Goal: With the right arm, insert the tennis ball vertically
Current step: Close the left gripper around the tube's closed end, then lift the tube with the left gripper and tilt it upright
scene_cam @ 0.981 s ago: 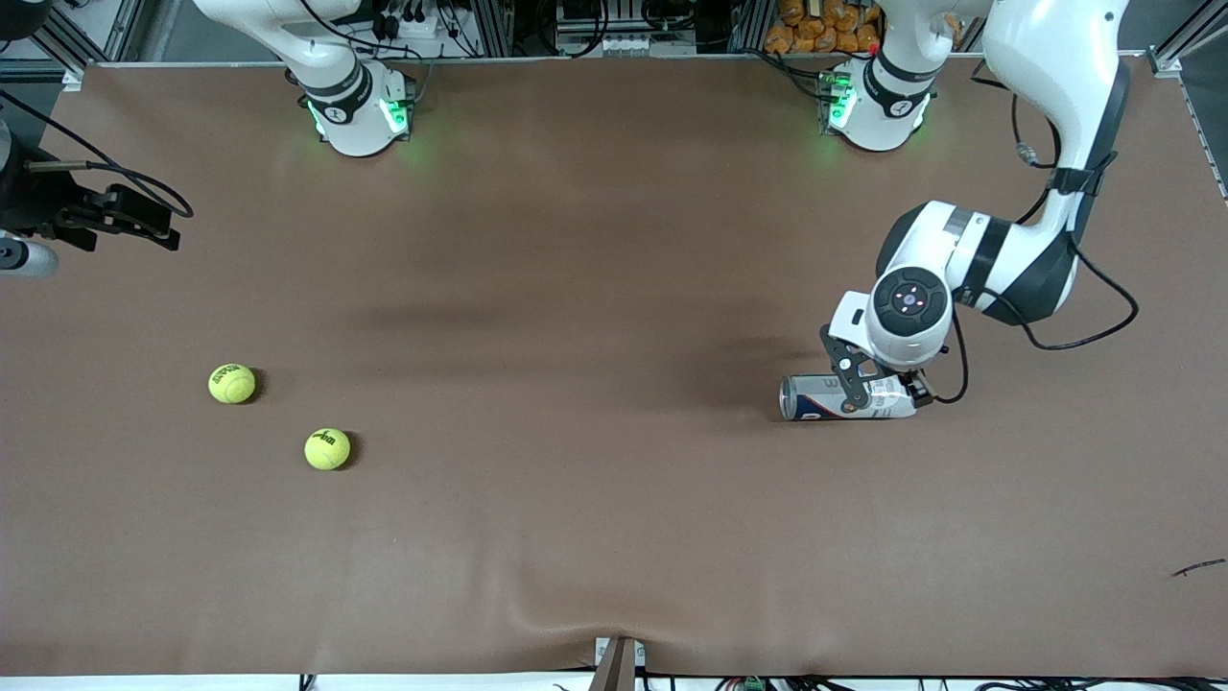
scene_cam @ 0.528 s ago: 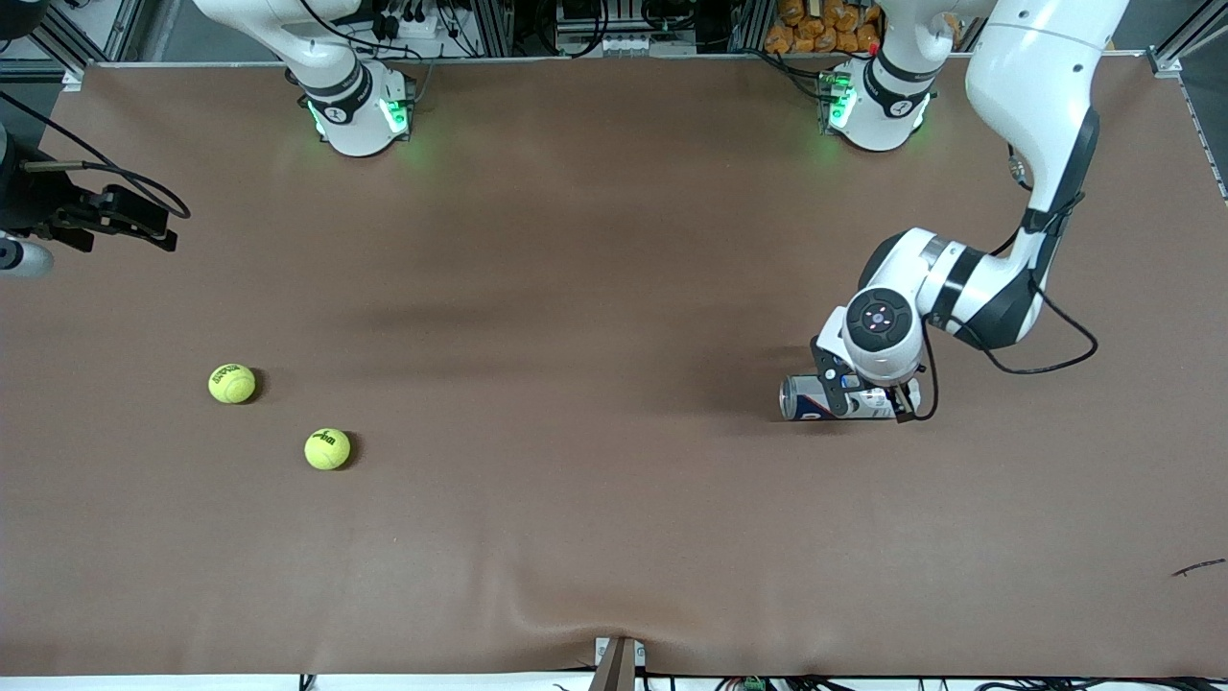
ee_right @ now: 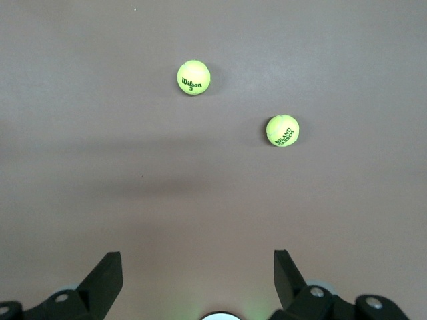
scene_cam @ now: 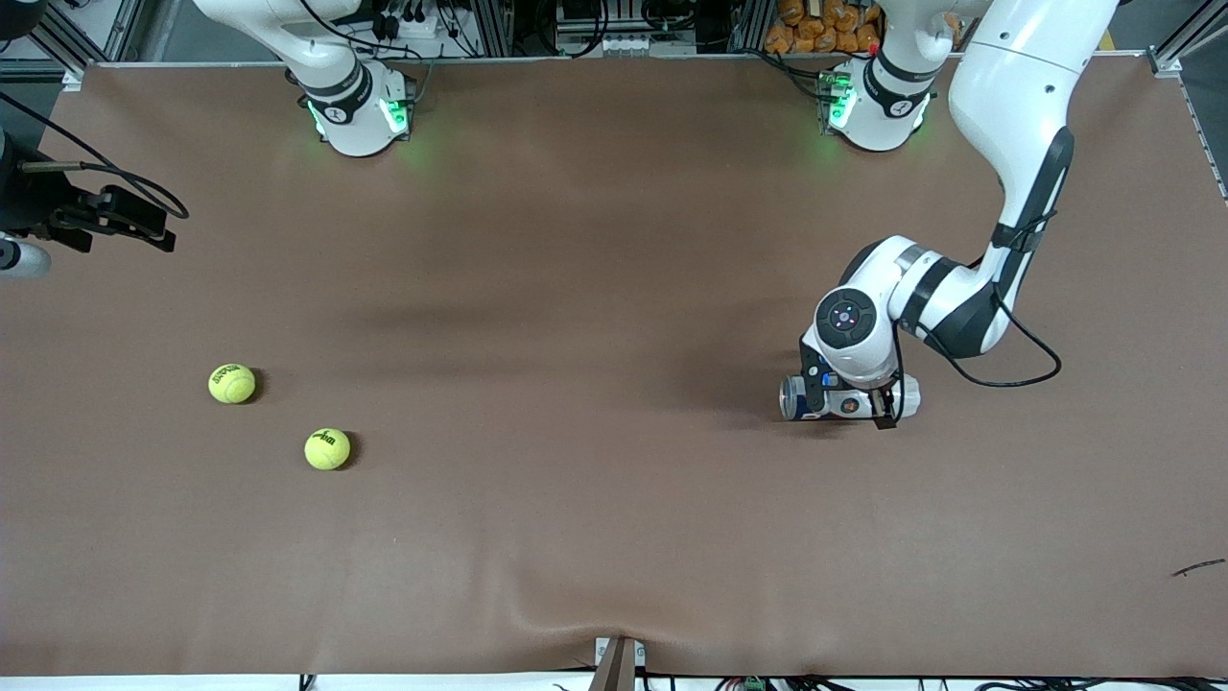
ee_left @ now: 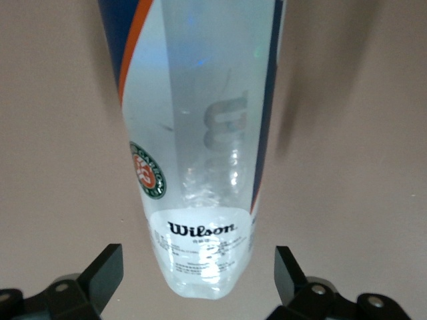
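Two yellow-green tennis balls lie on the brown table toward the right arm's end: one and one nearer the front camera. My right gripper is open and empty, held high above the table, apart from both balls. A clear Wilson ball can lies on its side toward the left arm's end. My left gripper is open low over it, one finger on each side of the can, apart from it.
The arms' white bases stand along the table's edge farthest from the front camera. A small dark scrap lies near the table's corner at the left arm's end. A metal bracket sits at the front edge.
My left arm has swung toward the right arm's end, carrying its open gripper along the lying can. The balls, the can and the right gripper have not moved.
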Robot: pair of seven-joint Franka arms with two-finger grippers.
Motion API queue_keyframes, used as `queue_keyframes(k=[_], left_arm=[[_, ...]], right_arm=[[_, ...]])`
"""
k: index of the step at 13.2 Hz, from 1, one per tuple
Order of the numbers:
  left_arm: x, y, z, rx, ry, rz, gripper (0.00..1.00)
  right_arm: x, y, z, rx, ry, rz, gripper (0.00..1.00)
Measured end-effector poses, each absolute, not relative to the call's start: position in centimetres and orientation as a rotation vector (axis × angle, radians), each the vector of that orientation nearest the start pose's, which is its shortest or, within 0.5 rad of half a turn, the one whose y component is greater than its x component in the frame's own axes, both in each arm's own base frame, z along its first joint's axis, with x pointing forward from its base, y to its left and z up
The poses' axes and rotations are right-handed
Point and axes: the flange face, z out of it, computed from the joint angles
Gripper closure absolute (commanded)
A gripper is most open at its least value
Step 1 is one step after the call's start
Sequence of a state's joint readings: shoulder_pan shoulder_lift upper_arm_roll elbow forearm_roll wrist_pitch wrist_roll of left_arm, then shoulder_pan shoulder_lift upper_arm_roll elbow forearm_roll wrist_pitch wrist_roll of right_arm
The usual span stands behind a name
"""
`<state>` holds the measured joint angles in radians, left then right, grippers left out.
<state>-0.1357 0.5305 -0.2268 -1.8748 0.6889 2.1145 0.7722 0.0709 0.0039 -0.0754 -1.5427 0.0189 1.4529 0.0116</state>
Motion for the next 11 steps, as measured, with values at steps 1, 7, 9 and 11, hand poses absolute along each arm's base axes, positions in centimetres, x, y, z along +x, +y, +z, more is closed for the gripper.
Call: queue_keyframes(k=[1,7,9,11], left_arm=[[58.5,-18.5,21.5,-1.941,1.942,0.456,0.00],[58.3,-18.4,19.2,-1.916,1.970,0.479,0.00],[58.2,-18.3,18.5,-1.920,1.977,0.478,0.00],[58.3,-18.3,18.0,-1.924,1.985,0.471,0.00]], right_arm=[[54.4,0.0,62.5,-3.120,0.023,0.147,0.00],[54.8,-0.6,61.9,-3.120,0.040,0.154,0.00],[55.0,-0.6,61.4,-3.120,0.040,0.161,0.00],[55.2,-0.6,61.0,-3.120,0.040,0.168,0.00]])
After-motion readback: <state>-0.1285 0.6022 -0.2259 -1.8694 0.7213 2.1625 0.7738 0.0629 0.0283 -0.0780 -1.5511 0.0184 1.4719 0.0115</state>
